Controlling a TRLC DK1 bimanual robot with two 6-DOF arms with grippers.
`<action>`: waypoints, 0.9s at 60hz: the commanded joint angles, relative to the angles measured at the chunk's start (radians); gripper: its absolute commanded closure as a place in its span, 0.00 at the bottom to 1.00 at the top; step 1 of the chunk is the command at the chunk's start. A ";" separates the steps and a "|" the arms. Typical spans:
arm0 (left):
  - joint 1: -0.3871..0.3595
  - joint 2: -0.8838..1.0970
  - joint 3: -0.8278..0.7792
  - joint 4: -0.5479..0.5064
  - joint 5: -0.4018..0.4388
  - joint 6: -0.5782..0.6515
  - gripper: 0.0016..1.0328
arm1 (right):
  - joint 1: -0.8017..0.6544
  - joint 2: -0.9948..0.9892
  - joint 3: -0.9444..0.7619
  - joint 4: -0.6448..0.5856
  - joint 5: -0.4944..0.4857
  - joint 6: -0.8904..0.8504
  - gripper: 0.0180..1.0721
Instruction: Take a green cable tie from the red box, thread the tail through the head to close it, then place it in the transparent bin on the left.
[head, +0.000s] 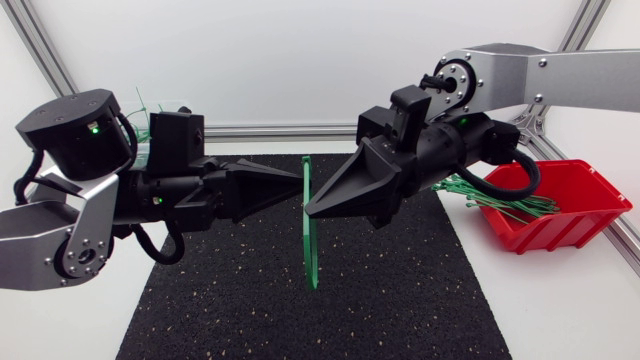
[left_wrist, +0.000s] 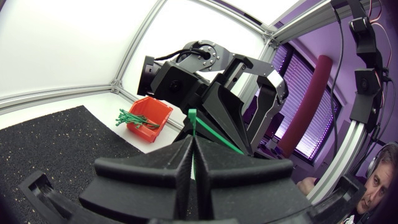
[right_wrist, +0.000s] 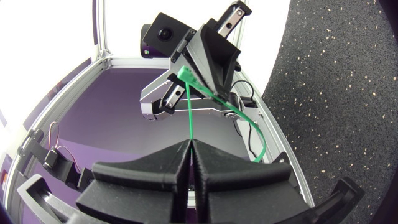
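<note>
Above the black mat (head: 400, 300), the left end effector (head: 298, 187) and right end effector (head: 309, 209) are each clamping the green cable tie (head: 311, 255), which is hanging between their tips. Steady, small alignment of tail and head is looking advisable.

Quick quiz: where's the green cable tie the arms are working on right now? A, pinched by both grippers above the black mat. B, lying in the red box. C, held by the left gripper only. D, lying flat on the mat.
A: the left gripper and right gripper meet over the black mat, each shut on the upright green cable tie.
</note>
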 joint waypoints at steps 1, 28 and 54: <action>-0.003 0.002 -0.015 0.011 -0.005 0.008 0.97 | 0.009 -0.013 -0.032 -0.008 -0.011 -0.024 0.95; -0.011 0.002 -0.018 0.011 -0.006 0.008 0.97 | 0.007 -0.048 -0.017 -0.010 -0.008 -0.024 0.95; -0.022 -0.001 -0.018 0.010 -0.017 0.008 0.97 | 0.007 -0.030 -0.020 -0.008 -0.006 -0.029 0.95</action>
